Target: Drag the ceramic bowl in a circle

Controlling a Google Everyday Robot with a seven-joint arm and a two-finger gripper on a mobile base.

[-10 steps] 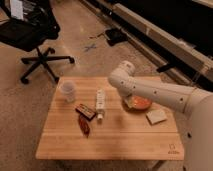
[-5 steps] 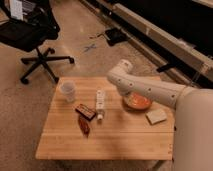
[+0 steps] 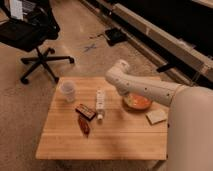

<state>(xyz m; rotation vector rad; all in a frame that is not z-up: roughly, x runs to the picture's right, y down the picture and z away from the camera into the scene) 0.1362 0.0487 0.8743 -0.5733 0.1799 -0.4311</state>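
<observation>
My hand stayed low at the ceramic bowl, which lay just beneath it on the table, barely shifted. Whether it gripped the rim I couldn't tell; the circle seemed hardly begun.

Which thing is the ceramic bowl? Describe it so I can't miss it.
On the wooden table, look at the right side of the view, where the gripper reaches down. The ceramic bowl is the shallow orange-red round dish at the gripper, wider than the whitish cup across the table and unlike the flat tan square beside it.
</observation>
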